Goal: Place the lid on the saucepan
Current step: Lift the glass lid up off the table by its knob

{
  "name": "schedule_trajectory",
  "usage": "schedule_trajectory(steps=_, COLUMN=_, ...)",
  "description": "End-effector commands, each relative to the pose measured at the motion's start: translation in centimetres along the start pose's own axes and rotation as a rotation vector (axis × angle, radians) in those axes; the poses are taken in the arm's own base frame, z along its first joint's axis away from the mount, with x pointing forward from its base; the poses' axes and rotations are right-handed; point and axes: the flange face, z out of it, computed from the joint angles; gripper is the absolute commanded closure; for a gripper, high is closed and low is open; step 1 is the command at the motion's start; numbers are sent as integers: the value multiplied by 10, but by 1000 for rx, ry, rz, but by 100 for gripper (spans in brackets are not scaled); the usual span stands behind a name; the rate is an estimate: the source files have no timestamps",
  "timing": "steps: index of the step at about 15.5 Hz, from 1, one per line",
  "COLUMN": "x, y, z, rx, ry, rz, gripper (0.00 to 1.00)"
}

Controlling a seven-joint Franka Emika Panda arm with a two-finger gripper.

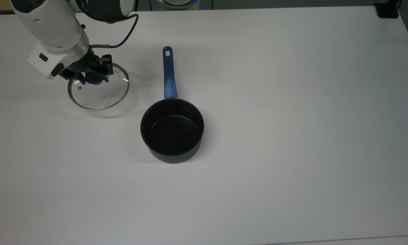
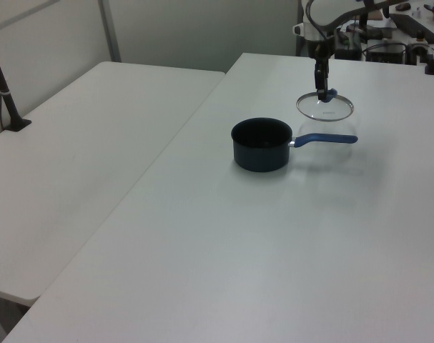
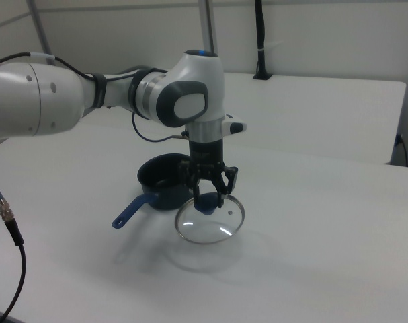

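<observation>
Lid (image 1: 98,92) knob within closed jaws

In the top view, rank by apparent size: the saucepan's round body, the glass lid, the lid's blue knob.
1. Dark navy saucepan body and the round clear glass lid held in the gripper: near-equal; the raised lid sits nearer the camera, so unranked.
2. Blue plastic knob: smallest.

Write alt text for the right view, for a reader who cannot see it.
A white robot arm's gripper holds a glass lid by its blue knob, lifted clear of a white table. Behind it, toward the right view's left, stands an open dark saucepan with its blue handle pointing toward the camera.
</observation>
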Motion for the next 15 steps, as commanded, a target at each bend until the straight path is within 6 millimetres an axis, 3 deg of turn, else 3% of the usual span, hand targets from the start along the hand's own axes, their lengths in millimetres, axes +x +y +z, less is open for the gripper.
schedule_trajectory(steps=1, x=9, y=-10, z=-23, rx=29, ry=-9, rz=92, gripper=54)
schedule_trajectory(steps=4, x=13, y=-22, z=-41, rx=37, ry=-13, rz=159, gripper=54)
schedule_trajectory(steps=9, x=36, y=-67, z=-47, rx=43, ry=0, rz=289, gripper=54)
schedule_trajectory(steps=15, x=53, y=-100, z=-55, rx=59, ry=31, rz=376, gripper=54)
